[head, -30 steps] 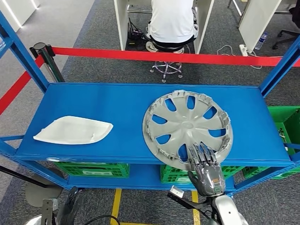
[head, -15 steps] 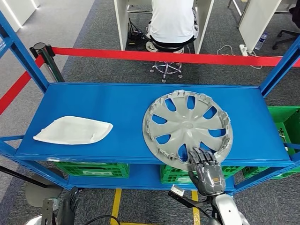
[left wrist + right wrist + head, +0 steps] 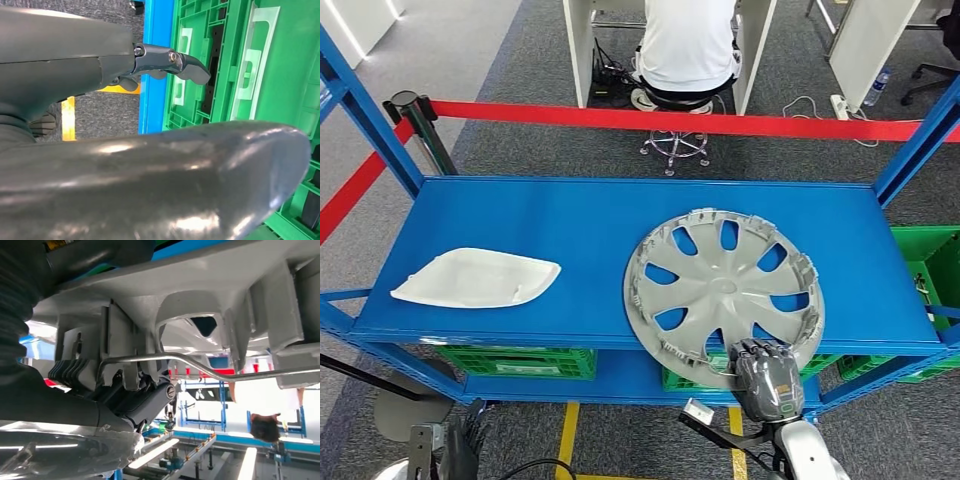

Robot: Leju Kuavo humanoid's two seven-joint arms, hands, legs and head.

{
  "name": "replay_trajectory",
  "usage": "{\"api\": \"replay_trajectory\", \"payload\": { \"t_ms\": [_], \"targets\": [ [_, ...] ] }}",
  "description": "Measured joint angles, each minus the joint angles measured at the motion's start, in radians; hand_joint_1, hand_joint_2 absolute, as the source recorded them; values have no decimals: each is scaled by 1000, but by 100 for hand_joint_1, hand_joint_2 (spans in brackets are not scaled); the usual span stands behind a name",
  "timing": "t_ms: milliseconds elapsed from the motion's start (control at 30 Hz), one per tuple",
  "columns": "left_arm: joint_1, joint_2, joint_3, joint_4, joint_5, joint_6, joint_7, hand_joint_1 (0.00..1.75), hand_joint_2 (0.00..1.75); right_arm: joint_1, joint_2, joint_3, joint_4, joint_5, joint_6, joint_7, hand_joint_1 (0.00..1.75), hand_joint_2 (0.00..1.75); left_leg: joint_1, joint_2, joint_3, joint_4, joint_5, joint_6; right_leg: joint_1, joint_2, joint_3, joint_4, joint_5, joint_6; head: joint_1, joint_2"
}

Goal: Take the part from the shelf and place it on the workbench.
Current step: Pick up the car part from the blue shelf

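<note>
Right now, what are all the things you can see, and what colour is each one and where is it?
Hubcap: one, silver-grey, right part of shelf top, near edge over the front.
Curved panel: one, white, left part of shelf top.
Shelf: one, blue.
Crates: several, green, lower level.
Barrier tape: red, behind shelf.
Person: one, white shirt, seated beyond tape.
Water bottle: one, clear, floor far right.
Right hand: grey, grips the hubcap's near rim.
Left hand: dark, hangs low beside the crates.
</note>
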Motion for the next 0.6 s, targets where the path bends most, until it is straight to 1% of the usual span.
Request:
{"api": "replay_trajectory", "payload": {
  "t_ms": [367,600],
  "targets": [
    [6,0,0,-1,3,2,0,0,0,33,-2,2,-90,48,-23,19,175,175,0,0,0,0,0,0,0,0,0,0,0,0,0,0],
    [10,-1,0,-4,3,2,0,0,0,36,-31,13,-196,49,-41,36,175,175,0,0,0,0,0,0,0,0,0,0,0,0,0,0]
  ]
}}
